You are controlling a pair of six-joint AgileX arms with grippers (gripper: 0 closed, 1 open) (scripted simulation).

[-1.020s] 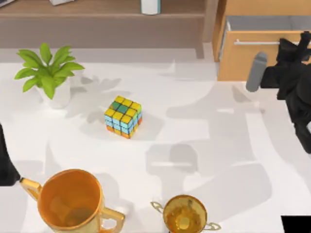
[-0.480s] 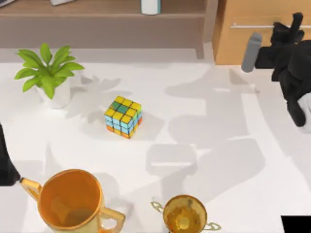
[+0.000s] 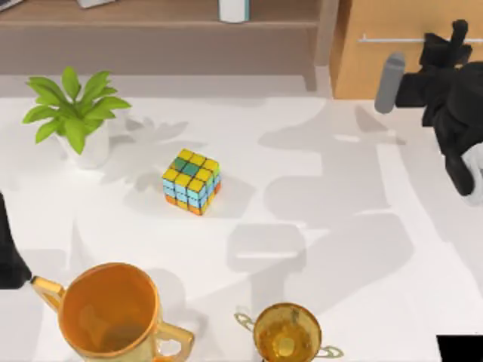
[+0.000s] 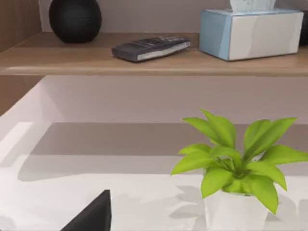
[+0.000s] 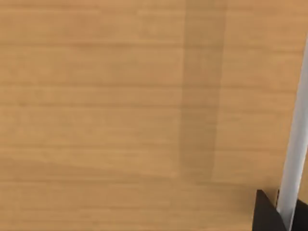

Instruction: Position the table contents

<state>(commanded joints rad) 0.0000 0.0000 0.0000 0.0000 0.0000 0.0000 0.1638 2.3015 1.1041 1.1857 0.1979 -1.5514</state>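
The right tool (image 3: 451, 44), fingers hidden so I cannot tell its grip, is at the shut wooden drawer (image 3: 392, 64) at two o'clock of the white bench (image 3: 302, 151), and should probably back away next.

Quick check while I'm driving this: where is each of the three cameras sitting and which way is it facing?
Top view: above the table, looking down on cube, two gold cups; right gripper at the drawer cabinet, left arm at the left edge.
Left wrist view: low over the table, facing plant and shelf; a dark gripper part shows.
Right wrist view: close against the cabinet front, at its handle; dark fingertip shows.
Shared: top and left wrist views both show the plant.
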